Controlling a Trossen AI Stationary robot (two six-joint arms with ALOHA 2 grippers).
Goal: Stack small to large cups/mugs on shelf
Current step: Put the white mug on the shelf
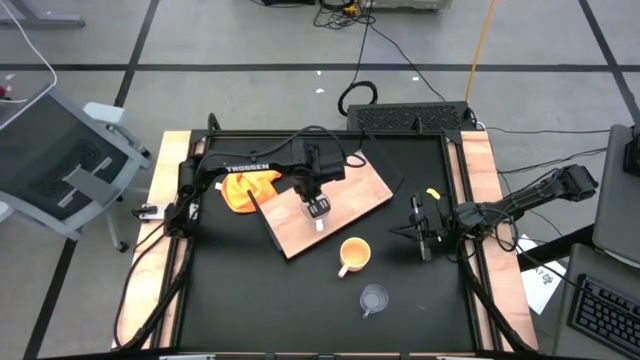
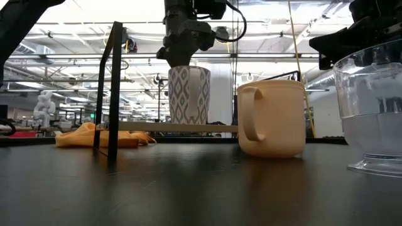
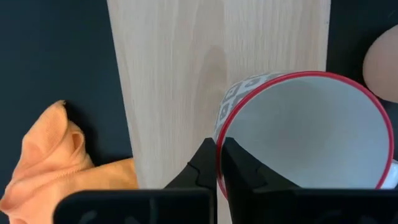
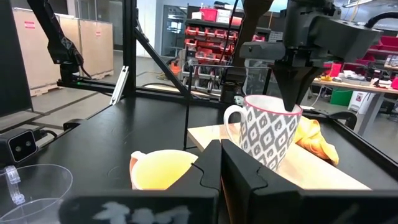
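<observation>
A white mug (image 2: 188,94) with a grey diamond pattern and a red rim is upright over the light wooden board (image 1: 350,195). My left gripper (image 1: 317,207) is shut on it from above. Whether the mug's base touches the board, I cannot tell. The yellow-orange mug (image 1: 353,255) stands upright on the black tabletop just off the board's near edge. The clear glass cup (image 1: 374,298) stands nearer the table's near edge. My right gripper (image 1: 420,235) is shut and empty at the table's right, low over the top. My left gripper pinches the white mug's rim (image 3: 217,163), one finger inside the mug and one outside against the patterned wall. The fingers (image 4: 292,93) point down from above. The mug is upright, its handle (image 4: 231,121) on the side away from the fingers.
A yellow-orange cloth (image 1: 248,188) lies crumpled on the table at the board's left end. A black frame (image 2: 114,88) runs round the tabletop. There is bare black top near the left and near edges.
</observation>
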